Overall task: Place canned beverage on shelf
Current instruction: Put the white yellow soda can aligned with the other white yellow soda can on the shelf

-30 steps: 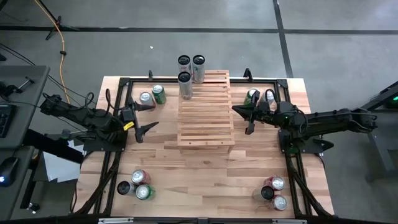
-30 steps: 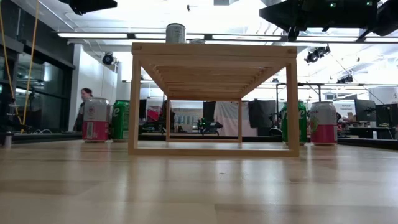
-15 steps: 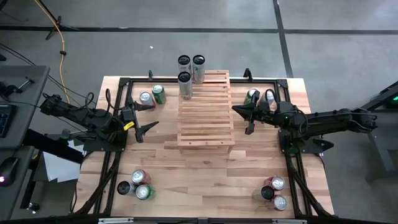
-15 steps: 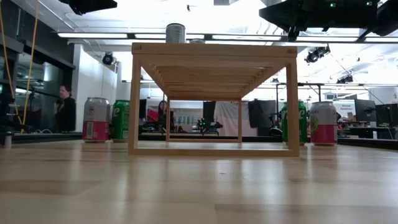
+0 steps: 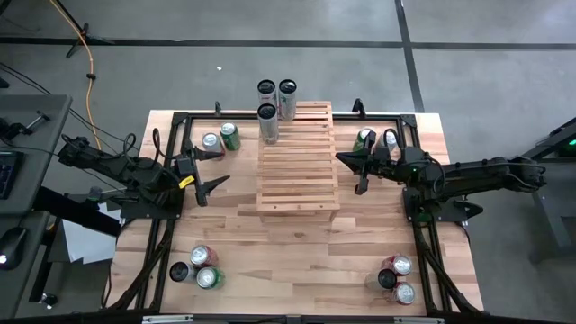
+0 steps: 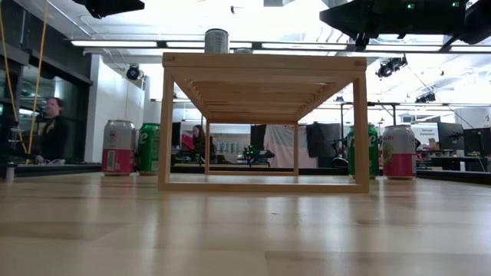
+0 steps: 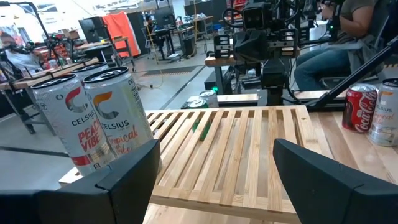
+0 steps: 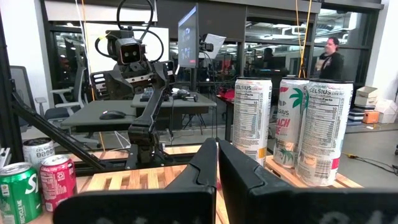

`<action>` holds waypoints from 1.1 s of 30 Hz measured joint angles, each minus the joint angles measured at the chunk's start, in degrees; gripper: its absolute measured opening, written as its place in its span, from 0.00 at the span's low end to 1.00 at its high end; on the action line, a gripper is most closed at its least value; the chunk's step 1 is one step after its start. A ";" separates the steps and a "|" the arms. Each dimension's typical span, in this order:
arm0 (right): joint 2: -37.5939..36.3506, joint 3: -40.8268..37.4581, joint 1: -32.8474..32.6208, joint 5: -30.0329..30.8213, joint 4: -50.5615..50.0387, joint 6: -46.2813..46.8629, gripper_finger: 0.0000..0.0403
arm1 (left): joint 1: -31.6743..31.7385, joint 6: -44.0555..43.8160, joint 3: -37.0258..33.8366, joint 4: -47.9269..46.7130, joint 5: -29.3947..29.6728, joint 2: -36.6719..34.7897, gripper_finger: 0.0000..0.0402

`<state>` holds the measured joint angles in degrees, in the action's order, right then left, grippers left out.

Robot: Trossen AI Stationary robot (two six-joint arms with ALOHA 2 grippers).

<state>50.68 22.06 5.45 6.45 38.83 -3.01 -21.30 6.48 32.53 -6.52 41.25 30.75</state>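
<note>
Wood shelf: pale slatted rack [image 5: 298, 160], flat-topped, rectangular, at centre of the high view on the plank surface [image 5: 297, 261].
Tall cans: three slim cylinders [image 5: 268, 123] with dark tops, at the shelf's upper-left end; printed metal sides.
Left gripper: [image 5: 210, 169] left of the shelf, dark angular fingers spread wide, holding nothing.
Right gripper: [image 5: 351, 171] just right of the shelf, fingers pressed together, empty.
Short cans: green and silver pair [image 5: 221, 138] upper left; red and silver clusters [image 5: 200, 267] lower left, [image 5: 395, 277] lower right.
</note>
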 joint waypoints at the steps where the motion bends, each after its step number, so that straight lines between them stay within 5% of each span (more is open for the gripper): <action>1: 0.00 0.00 0.00 -0.01 0.00 0.00 0.00 | 0.00 0.00 0.00 0.00 0.00 -0.01 0.76; 23: 0.26 0.00 0.03 -0.70 1.66 2.57 0.00 | 0.00 -0.42 0.02 -0.02 -0.07 2.46 0.76; 30: 8.08 0.00 -0.70 -19.74 23.70 7.50 0.00 | 0.00 -0.37 0.02 0.37 0.00 2.46 0.76; 33: 12.69 1.21 -2.31 -21.44 29.78 9.07 0.00 | 0.00 -0.40 0.02 0.37 0.00 2.46 0.76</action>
<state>63.36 23.27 3.14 -14.98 68.62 6.06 -21.30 6.08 32.56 -6.15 41.25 33.21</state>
